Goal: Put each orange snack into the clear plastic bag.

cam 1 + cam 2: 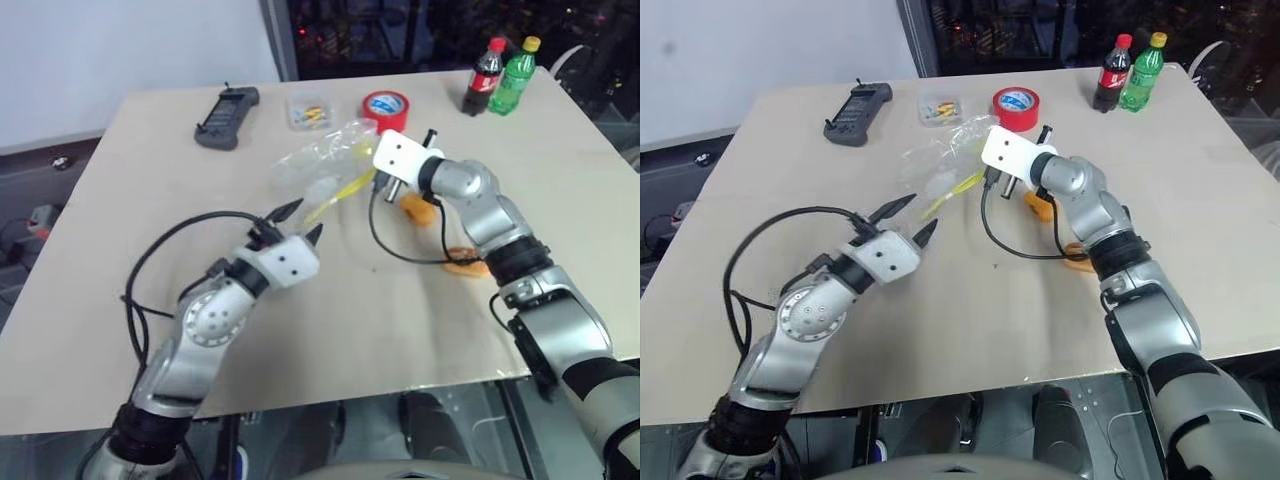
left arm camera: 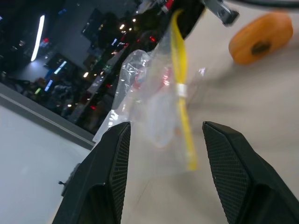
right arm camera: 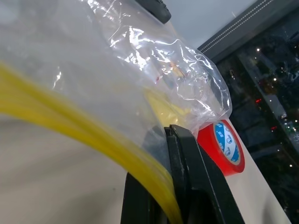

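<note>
Orange snacks lie on the table (image 1: 560, 150) toward its right edge: the rounded orange-yellow lump (image 1: 417, 208) sits just under the right forearm, near the middle of the surface, and the flatter orange-brown bun (image 1: 468, 267) lies a little nearer the front edge, partly hidden by the same arm and touched by a black cable (image 1: 395, 245) that loops across the wood.

The clear plastic bag (image 1: 325, 165) hangs above the table from the right gripper, to the left of the lump, its long yellow zip strip (image 1: 338, 196) trailing out toward the left gripper. The right gripper (image 3: 170, 186) is clenched on the bag, its two black fingers pressed together over the plastic and the yellow strip, as the right wrist view shows. The left gripper (image 1: 300, 223) hangs just short of the loose end of the strip with its fingers spread apart and nothing between them; in the left wrist view the bag and strip hang beyond the fingertips (image 2: 119, 140).

Along the far edge stand a black handheld device (image 1: 226, 117), a small clear box of yellow bits (image 1: 308, 110), a red tape roll (image 1: 385, 106), and, at the far right corner, a cola bottle (image 1: 485, 77) beside a green bottle (image 1: 517, 76).
</note>
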Controlling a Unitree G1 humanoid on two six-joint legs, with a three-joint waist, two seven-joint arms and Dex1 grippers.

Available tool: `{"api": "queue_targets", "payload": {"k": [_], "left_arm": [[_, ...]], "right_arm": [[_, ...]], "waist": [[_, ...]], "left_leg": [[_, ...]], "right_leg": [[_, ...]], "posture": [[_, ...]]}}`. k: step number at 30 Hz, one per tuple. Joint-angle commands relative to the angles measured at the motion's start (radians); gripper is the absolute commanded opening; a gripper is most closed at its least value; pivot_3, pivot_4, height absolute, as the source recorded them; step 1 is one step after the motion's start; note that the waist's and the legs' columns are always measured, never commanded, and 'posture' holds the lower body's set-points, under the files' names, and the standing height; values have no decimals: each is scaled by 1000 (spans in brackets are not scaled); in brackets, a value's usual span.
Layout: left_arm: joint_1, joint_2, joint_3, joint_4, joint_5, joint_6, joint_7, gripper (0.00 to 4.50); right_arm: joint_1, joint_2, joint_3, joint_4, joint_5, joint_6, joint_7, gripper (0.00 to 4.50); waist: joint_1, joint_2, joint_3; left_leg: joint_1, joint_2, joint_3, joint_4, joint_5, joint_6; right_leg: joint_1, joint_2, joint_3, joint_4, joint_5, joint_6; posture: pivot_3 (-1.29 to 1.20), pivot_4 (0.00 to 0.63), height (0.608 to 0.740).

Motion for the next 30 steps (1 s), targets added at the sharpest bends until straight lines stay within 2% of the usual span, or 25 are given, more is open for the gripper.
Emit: {"api": "queue_targets", "payload": {"k": [1, 7, 10, 13, 14, 17, 18, 21, 24, 26, 30], "left_arm": [[-44, -37, -32, 38, 64, -10, 30, 2577], [-88, -85, -53, 119, 98, -30, 41, 2577], [-105, -113, -58, 149, 96, -41, 40, 1750], [-109, -119, -53, 171, 108, -47, 44, 329], [-111, -118, -49, 176, 112, -48, 46, 46], [-132, -113, -29, 198, 111, -56, 51, 46], [-145, -112, -15, 208, 97, -59, 52, 46], [-171, -107, 22, 239, 48, -80, 49, 0], [-220, -103, 57, 291, -55, -102, -11, 0], [-256, -99, 67, 323, -84, -97, -32, 0], [-315, -98, 80, 369, -149, -54, -88, 0]], "right_arm": [[-28, 19, -13, -62, 13, 12, 3, 0], [-17, 33, -13, -101, 7, 38, 3, 0], [-6, 36, -11, -118, 2, 44, -5, 0], [5, 35, -17, -130, 0, 42, -21, 0], [7, 35, -18, -132, -1, 42, -25, 0], [17, 24, -17, -139, -12, 37, -39, 0], [24, 13, -15, -154, 12, 29, 13, 0], [40, 17, -36, -190, 38, 36, 11, 762], [82, 6, -56, -242, 14, 33, -65, 2014], [133, -24, -58, -319, 18, 67, -42, 2014], [280, -54, -141, -631, 126, 262, 28, 2014]], "waist": [[-2, 0, 0], [-4, 0, 0], [-3, 0, 0], [-4, 0, 0], [-4, 0, 0], [-3, 0, 0], [-3, 0, 0], [-3, 0, 0], [-3, 0, 0], [0, 0, 0], [4, 0, 0]], "left_leg": [[0, 0, 0, 0, 0, 0], [0, 1, 0, 0, 0, 0], [0, 1, 1, 1, 0, 0], [0, 1, 1, 1, 0, 0], [0, 1, 1, 1, 0, 0], [0, 1, 1, 1, 0, 0], [0, 1, 1, 1, 0, 0], [0, 1, 1, 2, 0, 0], [0, 1, 1, 3, 0, 0], [0, 1, 1, 4, 0, 0], [-2, 0, 0, 7, 0, 0]], "right_leg": [[0, 0, 0, 0, 0, 0], [-2, 1, 1, 2, 0, 0], [-1, 1, 1, 2, 0, 0], [-2, 1, 1, 2, 0, 0], [-2, 1, 1, 2, 0, 0], [-2, 1, 1, 3, 0, 0], [-2, 1, 1, 4, 0, 0], [-2, 1, 1, 4, 0, 0], [-2, 1, 2, 5, 0, 0], [-2, 1, 2, 5, 0, 0], [-2, 0, 1, 5, 0, 0]], "posture": [[0, 150, 740], [0, 150, 740], [0, 150, 740], [0, 150, 740], [0, 150, 740], [0, 150, 740], [0, 150, 740], [0, 150, 740], [0, 150, 740], [0, 150, 740], [0, 150, 740]]}}
